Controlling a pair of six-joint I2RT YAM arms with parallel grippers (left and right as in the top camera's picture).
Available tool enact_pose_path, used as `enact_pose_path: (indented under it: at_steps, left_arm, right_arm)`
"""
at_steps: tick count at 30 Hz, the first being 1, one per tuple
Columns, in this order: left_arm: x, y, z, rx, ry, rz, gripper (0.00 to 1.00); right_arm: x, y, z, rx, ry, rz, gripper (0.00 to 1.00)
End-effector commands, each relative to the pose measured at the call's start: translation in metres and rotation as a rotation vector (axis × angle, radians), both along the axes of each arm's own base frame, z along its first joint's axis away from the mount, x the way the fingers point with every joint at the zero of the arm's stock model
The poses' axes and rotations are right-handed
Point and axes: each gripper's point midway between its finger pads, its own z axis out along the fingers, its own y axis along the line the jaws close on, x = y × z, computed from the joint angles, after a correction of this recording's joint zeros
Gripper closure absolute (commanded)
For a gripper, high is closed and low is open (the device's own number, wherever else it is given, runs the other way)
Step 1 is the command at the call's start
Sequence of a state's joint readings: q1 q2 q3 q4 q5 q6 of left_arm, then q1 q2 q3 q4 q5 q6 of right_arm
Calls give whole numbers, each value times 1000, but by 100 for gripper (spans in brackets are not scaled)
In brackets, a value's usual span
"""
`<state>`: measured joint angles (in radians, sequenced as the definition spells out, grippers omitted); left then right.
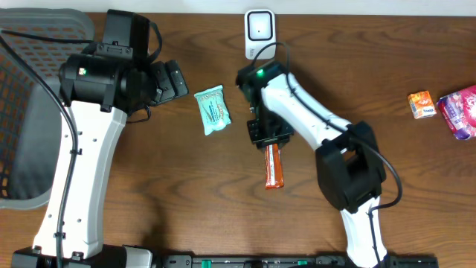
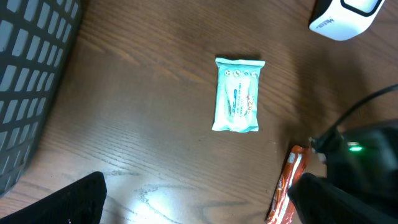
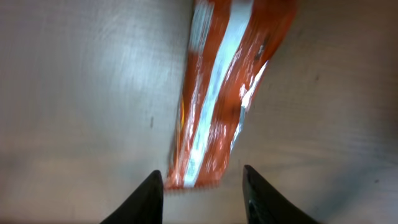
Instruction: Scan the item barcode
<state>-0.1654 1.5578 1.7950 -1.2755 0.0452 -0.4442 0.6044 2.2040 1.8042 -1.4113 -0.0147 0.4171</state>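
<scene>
My right jaws are released and stand partly apart, above one end of the orange packet, which lies flat on the counter. Both fingers are above the packet's crimped end. In the right wrist view the right-hand finger is clear of the wrapper, but I cannot tell whether the left-hand one touches it. In the overhead view the packet lies lengthwise near the counter's middle, its far end hidden under my right wrist, well apart from the white scanner at the far edge. My left jaws are spread wide and hold nothing, and they hover over the counter near the grey basket. A teal pack lies between my two arms, touching neither. An orange box and a pink bag sit close together at the far right.
</scene>
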Motion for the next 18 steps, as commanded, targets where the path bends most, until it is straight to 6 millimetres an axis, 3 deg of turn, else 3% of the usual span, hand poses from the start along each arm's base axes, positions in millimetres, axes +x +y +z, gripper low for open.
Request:
enact_pose_path:
  at_steps: [1, 6, 9, 14, 15, 18]
  left_arm:
    - [2, 4, -2, 18, 3, 5, 2]
    - [2, 4, -2, 18, 3, 5, 2]
    - [2, 4, -2, 18, 3, 5, 2]
    - [2, 4, -2, 18, 3, 5, 2]
    - [2, 4, -2, 18, 3, 5, 2]
    - [2, 4, -2, 18, 3, 5, 2]
  right_arm:
    - [20, -13, -5, -197, -223, -126, 66]
    - [22, -8, -18, -220, -302, -190, 69]
    - [16, -2, -38, -204, -326, -211, 69]
    - [3, -10, -59, -225, -312, -215, 69]
    - [1, -12, -62, -231, -307, -213, 72]
    - [-2, -14, -63, -232, -288, -219, 99]
